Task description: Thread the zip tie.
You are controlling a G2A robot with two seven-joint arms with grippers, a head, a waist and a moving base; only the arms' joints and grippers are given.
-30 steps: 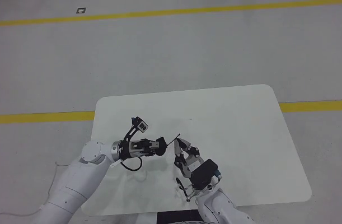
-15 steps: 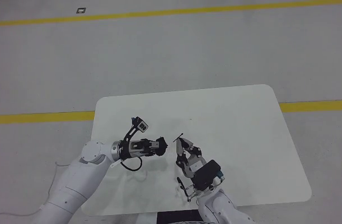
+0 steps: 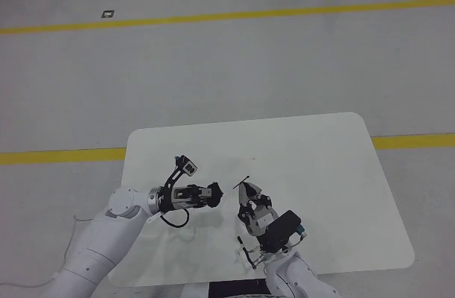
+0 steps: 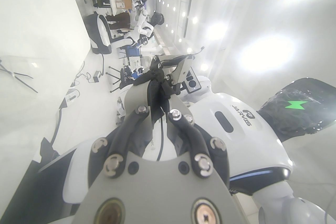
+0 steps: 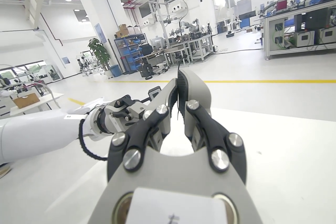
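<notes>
Right gripper is clamped on the thin black plastic zip tie, whose end pokes past the fingertips, above the front part of the white rounded table. Left gripper hangs close by over that same part, jaws pressed together. They're possibly empty, but the view's murky.

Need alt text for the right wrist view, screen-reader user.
The right gripper is shut on a thin black zip tie, whose tip pokes up past the fingertips. The left arm lies alongside over the white table, a workshop hall behind.
</notes>
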